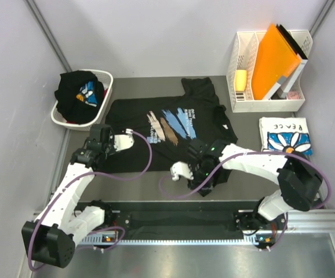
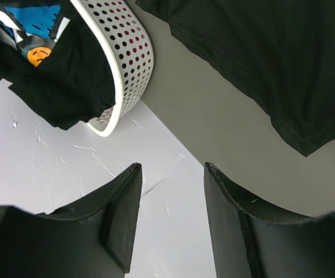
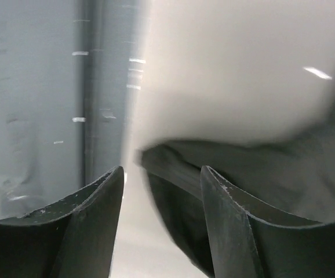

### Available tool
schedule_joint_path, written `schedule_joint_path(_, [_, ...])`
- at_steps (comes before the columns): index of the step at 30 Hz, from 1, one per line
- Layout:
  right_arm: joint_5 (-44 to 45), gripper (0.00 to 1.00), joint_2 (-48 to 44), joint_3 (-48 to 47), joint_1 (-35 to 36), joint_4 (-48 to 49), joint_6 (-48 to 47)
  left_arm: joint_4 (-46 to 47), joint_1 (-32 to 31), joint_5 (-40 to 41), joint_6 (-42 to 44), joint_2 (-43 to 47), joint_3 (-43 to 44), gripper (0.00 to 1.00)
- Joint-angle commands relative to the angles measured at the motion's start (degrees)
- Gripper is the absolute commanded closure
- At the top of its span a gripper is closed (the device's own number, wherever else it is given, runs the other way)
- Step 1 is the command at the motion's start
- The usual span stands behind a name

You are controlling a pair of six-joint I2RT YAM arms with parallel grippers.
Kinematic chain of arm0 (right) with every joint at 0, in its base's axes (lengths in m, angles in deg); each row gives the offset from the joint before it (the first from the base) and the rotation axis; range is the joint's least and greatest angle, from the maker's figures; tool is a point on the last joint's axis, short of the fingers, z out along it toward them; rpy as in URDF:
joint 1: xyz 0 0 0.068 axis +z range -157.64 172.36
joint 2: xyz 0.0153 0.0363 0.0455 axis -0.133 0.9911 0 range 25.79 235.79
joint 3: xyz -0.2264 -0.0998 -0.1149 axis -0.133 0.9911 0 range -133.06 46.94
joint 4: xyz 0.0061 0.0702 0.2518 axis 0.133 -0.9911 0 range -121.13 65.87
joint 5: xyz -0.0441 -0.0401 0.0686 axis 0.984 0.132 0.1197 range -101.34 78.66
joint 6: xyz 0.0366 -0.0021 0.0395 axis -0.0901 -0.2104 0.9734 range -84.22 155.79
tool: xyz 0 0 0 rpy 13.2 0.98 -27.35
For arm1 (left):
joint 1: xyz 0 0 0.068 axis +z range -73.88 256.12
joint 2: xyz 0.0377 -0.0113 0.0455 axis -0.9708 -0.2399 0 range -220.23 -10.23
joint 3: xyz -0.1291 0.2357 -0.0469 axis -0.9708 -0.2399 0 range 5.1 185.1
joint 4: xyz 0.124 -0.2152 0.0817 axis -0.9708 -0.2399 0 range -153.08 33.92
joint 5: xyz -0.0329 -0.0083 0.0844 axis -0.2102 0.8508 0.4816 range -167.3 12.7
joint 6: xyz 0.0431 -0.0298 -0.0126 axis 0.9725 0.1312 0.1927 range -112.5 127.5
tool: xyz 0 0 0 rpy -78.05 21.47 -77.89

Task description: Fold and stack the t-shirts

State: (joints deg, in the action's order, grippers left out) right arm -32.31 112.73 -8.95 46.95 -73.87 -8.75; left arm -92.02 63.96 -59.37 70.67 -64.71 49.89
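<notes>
Black tee point(image 1: 134, 116) lies spread; left hand point(image 2: 171, 174) apart, empty; right hand point(image 3: 162, 174) apart, seemingly over its near sleeve.

i see a white laundry basket point(image 1: 108, 90) far left, and far right a white desk rack point(image 1: 266, 105) holding an orange folder point(image 1: 275, 61) and a yellow block point(image 1: 240, 80).

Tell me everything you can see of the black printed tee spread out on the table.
The black tee lies print up and unfolded on the grey table, between the basket and the folded white shirt. It looks like soft cotton, with blue, white and tan brush strokes across the chest. It is mostly flat, rumpled at the far edge and bunched at the near right corner, where the right gripper stands with open jaws.
</notes>
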Motion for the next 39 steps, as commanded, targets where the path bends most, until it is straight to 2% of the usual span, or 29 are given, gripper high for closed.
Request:
schedule_joint_path(1, [5.59,0.44,-6.68,-1.93,-9.65,8.24,6.29,2.63,-0.32,-0.8,1.33,2.01,-0.41,0.48])
schedule_joint_path(5, [8.39,0.41,-9.59,-5.0,-19.41,12.02,9.98,2.9,-0.32,-1.23,2.83,2.01,-1.12,0.48])
schedule_joint_path(10, [9.55,0.45,-6.25,-4.84,-23.38,9.49,12.28,3.34,-0.4,-1.24,2.04,-0.45,2.04,0.48])
schedule_joint_path(22, [9.28,0.52,-8.01,2.28,-24.26,2.1,13.15,2.81,-0.58,-1.06,2.48,0.69,2.05,0.48])
schedule_joint_path(25, [10.59,0.53,-9.76,2.03,-24.79,1.66,13.15,2.63,-0.58,-1.15,2.48,1.3,1.44,0.48])
schedule_joint_path(30, [10.78,0.53,-6.61,-0.79,-24.79,-2.82,11.67,2.81,-0.67,-1.59,3.18,1.66,0.91,0.48])
schedule_joint_path(39, [9.28,0.53,-5.64,-0.79,-24.7,-3.0,12.01,2.9,-0.67,-1.76,2.83,2.27,0.3,0.48])
